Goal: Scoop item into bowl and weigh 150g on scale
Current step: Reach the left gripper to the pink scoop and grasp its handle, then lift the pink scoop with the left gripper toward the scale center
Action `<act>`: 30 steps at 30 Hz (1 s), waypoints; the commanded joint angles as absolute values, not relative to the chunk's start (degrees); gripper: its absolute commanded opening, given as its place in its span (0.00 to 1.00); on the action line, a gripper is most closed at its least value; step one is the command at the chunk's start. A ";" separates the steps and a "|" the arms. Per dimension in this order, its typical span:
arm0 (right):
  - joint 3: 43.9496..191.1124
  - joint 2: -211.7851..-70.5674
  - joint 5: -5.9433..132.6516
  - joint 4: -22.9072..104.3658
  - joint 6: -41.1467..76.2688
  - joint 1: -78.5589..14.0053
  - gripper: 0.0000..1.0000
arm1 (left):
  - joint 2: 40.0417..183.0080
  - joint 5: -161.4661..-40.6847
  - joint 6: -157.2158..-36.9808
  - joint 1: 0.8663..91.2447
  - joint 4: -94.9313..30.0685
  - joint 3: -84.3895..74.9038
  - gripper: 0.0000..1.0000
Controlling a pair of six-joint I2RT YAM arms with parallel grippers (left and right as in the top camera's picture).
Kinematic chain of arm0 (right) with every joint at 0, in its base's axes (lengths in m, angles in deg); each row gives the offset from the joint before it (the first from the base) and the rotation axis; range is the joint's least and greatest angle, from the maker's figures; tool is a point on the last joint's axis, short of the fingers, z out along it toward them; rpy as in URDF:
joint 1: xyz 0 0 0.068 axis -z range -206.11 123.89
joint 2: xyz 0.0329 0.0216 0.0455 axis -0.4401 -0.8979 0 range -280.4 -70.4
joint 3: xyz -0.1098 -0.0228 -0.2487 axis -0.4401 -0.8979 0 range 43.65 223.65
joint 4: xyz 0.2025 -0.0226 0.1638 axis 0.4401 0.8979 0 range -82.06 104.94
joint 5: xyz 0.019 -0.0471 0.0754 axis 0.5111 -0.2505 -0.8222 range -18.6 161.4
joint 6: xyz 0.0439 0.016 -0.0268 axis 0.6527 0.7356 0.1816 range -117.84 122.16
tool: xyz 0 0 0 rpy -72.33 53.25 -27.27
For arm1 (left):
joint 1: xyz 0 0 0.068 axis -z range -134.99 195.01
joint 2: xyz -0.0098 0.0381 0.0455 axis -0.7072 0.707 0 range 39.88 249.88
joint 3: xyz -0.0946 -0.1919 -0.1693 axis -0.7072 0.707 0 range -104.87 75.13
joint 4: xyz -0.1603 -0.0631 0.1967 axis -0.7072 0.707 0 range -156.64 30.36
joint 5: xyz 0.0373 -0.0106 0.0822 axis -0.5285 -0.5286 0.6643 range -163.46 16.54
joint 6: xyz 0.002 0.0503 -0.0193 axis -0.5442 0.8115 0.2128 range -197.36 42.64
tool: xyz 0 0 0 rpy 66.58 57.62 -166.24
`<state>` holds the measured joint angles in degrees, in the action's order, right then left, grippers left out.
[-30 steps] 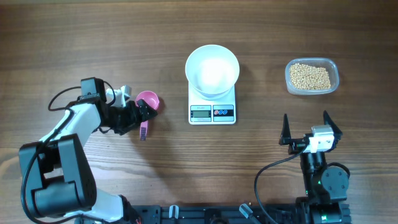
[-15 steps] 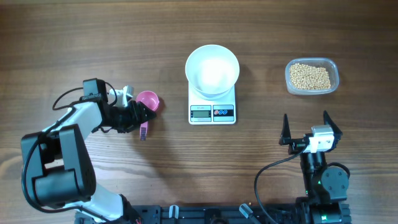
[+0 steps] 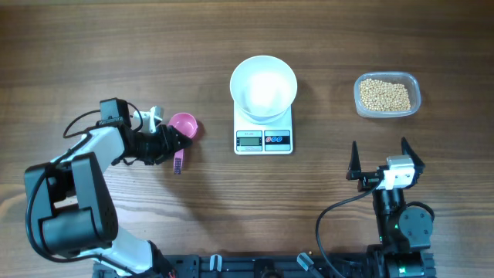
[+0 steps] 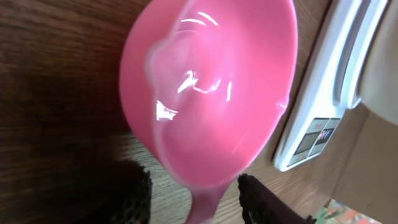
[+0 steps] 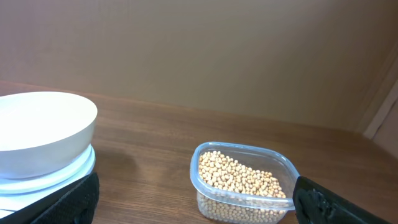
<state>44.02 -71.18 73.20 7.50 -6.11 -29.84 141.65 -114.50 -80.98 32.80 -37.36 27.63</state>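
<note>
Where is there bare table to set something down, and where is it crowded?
Bare wood: the far left corner beyond the scoop, the gap between scale and tub, the near middle between left gripper and right gripper. Crowded: left gripper at the scoop; bowl fills the scale.

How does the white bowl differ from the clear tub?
The white bowl is round, opaque and looks empty; the clear tub is rounded-rectangular, see-through and holds beans. The bowl sits on the scale; the tub sits on the table. Both are open-topped.
</note>
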 commanded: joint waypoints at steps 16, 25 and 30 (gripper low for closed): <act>43.95 -70.83 73.99 7.34 -6.74 -30.01 1.00 | 139.80 -126.19 -81.07 32.23 -37.54 28.20 0.04; 43.95 -70.83 74.01 7.34 -6.72 -30.01 1.00 | 128.06 -149.53 -89.07 32.25 -38.15 28.20 0.04; 43.95 -70.83 73.99 7.34 -6.74 -30.01 1.00 | 122.97 -150.21 -102.86 32.78 -40.46 28.20 0.04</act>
<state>44.02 -71.18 73.20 7.50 -6.11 -29.84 126.09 -146.04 -93.87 32.60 -39.20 28.00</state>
